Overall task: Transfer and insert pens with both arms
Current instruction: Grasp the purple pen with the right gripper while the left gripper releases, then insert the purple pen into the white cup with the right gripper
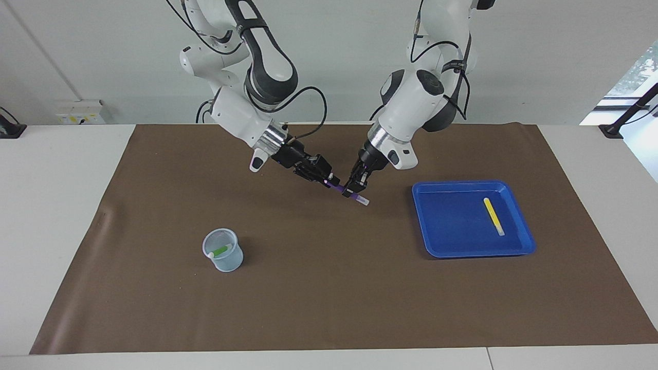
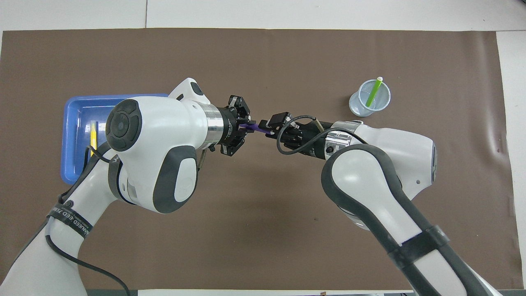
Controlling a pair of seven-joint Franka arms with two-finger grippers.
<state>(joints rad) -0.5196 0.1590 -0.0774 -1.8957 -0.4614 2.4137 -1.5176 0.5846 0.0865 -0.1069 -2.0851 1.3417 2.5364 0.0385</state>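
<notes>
The purple pen (image 1: 343, 191) (image 2: 255, 127) is held in the air over the middle of the brown mat, with its pale cap end (image 1: 364, 201) pointing toward the left arm's side. My left gripper (image 1: 355, 192) (image 2: 245, 125) is shut on it near the cap end. My right gripper (image 1: 330, 181) (image 2: 267, 126) is at the pen's other end. The green pen (image 1: 221, 251) (image 2: 373, 92) stands tilted in a clear cup (image 1: 229, 262) (image 2: 358, 105). The yellow pen (image 1: 493, 216) (image 2: 93, 135) lies in the blue tray (image 1: 447, 249) (image 2: 74, 123).
The cup stands toward the right arm's end of the table, the tray toward the left arm's end. A brown mat (image 1: 329, 298) (image 2: 263, 230) covers the table. White table edge shows around the mat.
</notes>
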